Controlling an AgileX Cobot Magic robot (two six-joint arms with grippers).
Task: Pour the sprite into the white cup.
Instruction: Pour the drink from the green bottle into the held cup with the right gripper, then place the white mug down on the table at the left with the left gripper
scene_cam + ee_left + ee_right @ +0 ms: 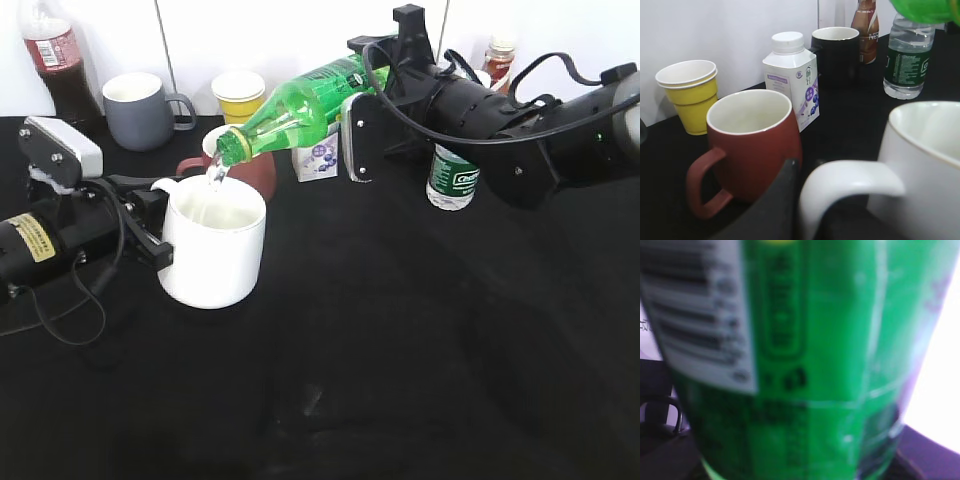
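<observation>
The green sprite bottle (295, 108) is tilted, neck down to the left, its open mouth over the white cup (213, 245). A thin clear stream falls from the mouth into the cup. My right gripper (362, 118) is shut on the bottle's body, which fills the right wrist view (805, 365). My left gripper (150, 232) is shut on the white cup's handle (840, 185); the cup is held up above the black table. The bottle's green bottom edge shows at the top of the left wrist view (927, 10).
A reddish-brown mug (752, 145) stands right behind the white cup. Behind are a grey mug (140, 108), a yellow paper cup (239, 96), a small milk carton (317, 158), a black mug (835, 50), a clear water bottle (452, 178) and two brown drink bottles (55, 55).
</observation>
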